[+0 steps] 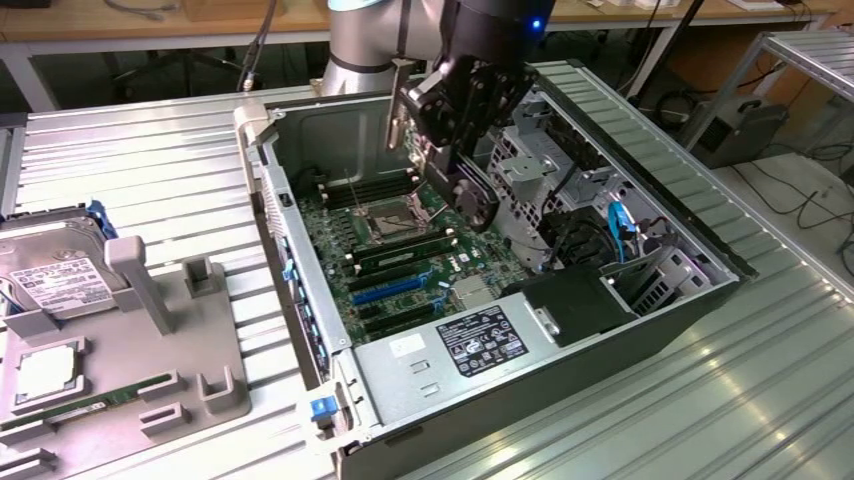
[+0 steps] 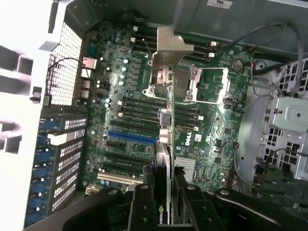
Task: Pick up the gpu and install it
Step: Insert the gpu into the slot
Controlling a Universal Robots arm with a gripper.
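Pinching thin black gpu [image 1: 475, 204] in gripper [image 2: 164, 195]

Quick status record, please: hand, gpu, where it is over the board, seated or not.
hand: shut on the gpu
gpu: held on edge, fan face showing, above the motherboard
case: open, lying on its side
seated: no, the card is not in a slot
blue slot: empty
hard drive: outside the case, exterior view's left
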